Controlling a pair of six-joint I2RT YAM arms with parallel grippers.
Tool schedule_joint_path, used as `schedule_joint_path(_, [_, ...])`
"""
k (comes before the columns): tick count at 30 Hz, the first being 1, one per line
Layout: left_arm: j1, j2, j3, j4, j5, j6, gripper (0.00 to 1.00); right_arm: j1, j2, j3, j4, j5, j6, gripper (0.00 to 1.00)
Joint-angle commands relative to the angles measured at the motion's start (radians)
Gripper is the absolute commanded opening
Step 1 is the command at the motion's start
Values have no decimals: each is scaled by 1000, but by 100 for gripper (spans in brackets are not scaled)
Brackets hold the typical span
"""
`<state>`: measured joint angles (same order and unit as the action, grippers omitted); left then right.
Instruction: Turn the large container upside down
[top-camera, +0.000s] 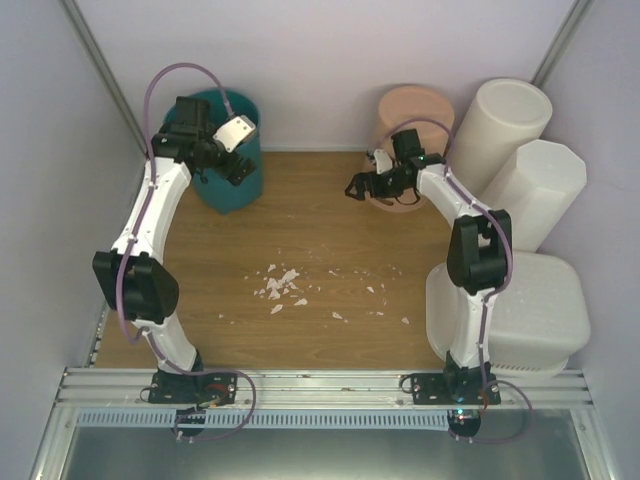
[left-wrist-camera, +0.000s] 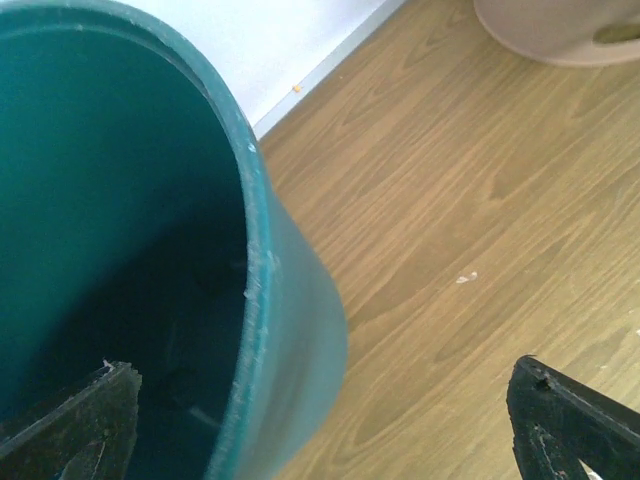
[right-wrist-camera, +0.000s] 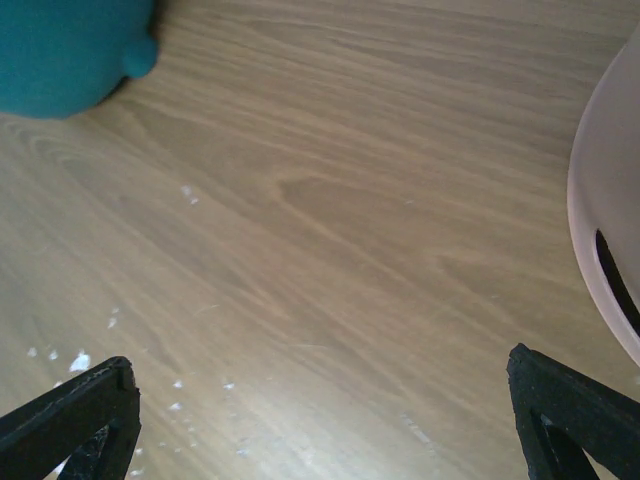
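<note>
Left gripper (left-wrist-camera: 320, 425): jaws at full spread, holding nothing. They straddle the rim of the teal round plastic bin (left-wrist-camera: 120, 220), with one finger inside and the other outside over the wooden table (left-wrist-camera: 470, 200).

Right gripper (right-wrist-camera: 320, 425): jaws also wide and empty, with only bare wood under them. The pale pink round plastic container (right-wrist-camera: 605, 200) sits just off its right finger, not touching. White crumbs (right-wrist-camera: 80, 360) lie off its left finger, a bit further out.

Your target is the large teal bin at the left gripper. The wide white rectangular plastic tub (top-camera: 530, 305) is well away from both grippers. It's well behind the right gripper, back by that arm's base and outboard of its elbow. From the left gripper it's right across the table. The tall octagonal white bin (top-camera: 545, 185) and tall round white bin (top-camera: 500, 120) stand outboard of the right gripper, between it and the tub's side of the table.

Orientation: the teal bin stands upright, with its open side facing up.

Handling (my read):
- It's probably thin plastic, so light, but the walls will flex and the surface is slick.
- It's too broad for one jaw span across the body.
- Pinch the rim or wall edge, ideally one gripper on each side, and roll it over.
- A one-sided pinch will likely twist or slip.
</note>
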<state>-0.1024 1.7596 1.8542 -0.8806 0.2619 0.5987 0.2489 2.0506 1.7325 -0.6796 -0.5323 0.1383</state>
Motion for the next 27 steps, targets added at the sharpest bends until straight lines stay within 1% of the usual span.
schedule_joint_path(1, [6, 56, 106, -46, -52, 78, 99, -53, 102, 116, -133, -4, -100, 100])
schedule_joint_path(4, [7, 102, 150, -78, -66, 93, 99, -80, 134, 155, -131, -12, -106, 100])
schedule_joint_path(7, [10, 148, 184, -106, -90, 111, 99, -98, 165, 206, -155, 34, -112, 100])
schedule_joint_path(9, [14, 183, 227, -152, -83, 122, 99, -112, 177, 236, -174, 63, -105, 100])
schedule_joint_path(12, [14, 227, 289, -244, -72, 150, 99, -120, 151, 228, -172, 83, -95, 100])
schedule_joint_path(14, [15, 248, 311, -278, -83, 172, 96, -119, 116, 205, -171, 72, -91, 100])
schedule_joint_path(16, [16, 263, 315, -300, -106, 195, 90, -118, 61, 157, -148, 28, -82, 100])
schedule_joint_path(17, [16, 271, 317, -312, -117, 207, 85, -116, 28, 129, -133, 8, -76, 100])
schedule_joint_path(19, [15, 287, 323, -335, -135, 215, 68, -109, -46, 67, -104, -27, -65, 100])
schedule_joint_path(21, [16, 302, 337, -363, -138, 219, 47, -95, -118, 6, -83, -45, -56, 100])
schedule_joint_path(23, [15, 310, 351, -378, -142, 216, 29, -81, -181, -27, -81, -48, -50, 100])
schedule_joint_path(25, [14, 307, 361, -387, -141, 215, 6, -69, -235, -46, -91, -49, -45, 100])
schedule_joint_path(26, [13, 303, 366, -389, -138, 214, 2, -63, -269, -54, -94, -49, -42, 100])
schedule_joint_path(27, [11, 295, 374, -395, -136, 214, 0, -57, -293, -62, -97, -48, -37, 100])
